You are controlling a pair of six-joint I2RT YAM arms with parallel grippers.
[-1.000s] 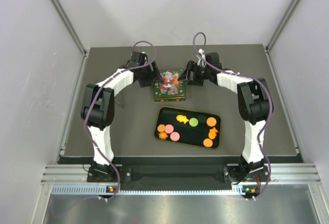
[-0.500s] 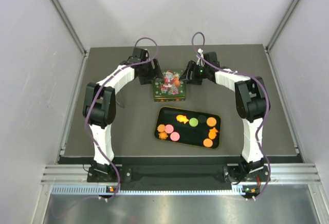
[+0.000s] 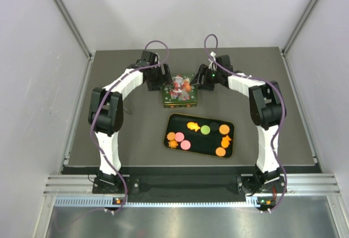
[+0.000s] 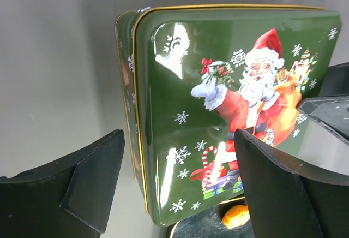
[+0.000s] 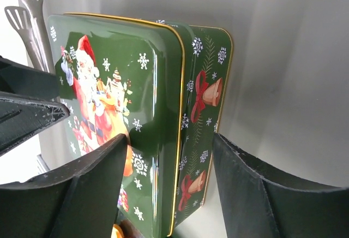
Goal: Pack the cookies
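Dark grey matting covers the desk (image 3: 272, 85). Pale wall panels (image 3: 32, 85) close it in at the left, right and far sides, and a metal rail (image 3: 180, 186) runs along the near edge.

The left tool (image 3: 160, 81) and right tool (image 3: 200, 79) face each other across a green Santa tin (image 3: 179, 90), which lies flat between them with its lid on. The left is spread wide and holds nothing; the right is part open. In the left wrist view, one finger of the left tool (image 4: 180, 180) stands just off the tin's (image 4: 218, 101) side wall and the other is over the lid. The right tool (image 5: 169, 186) straddles the opposite edge of the tin (image 5: 136, 101) in the same way. Whether either tool touches the tin cannot be determined.

The cookies (image 3: 205, 130), orange, pink and green, lie loose on a black tray (image 3: 212, 141) on the near side of both tools, just beside the tin. Metal tongs (image 5: 27, 9) lie beyond the left tool.

Bare matting lies outboard of each tool, out to the desk edges, and beyond the tin to the far wall.
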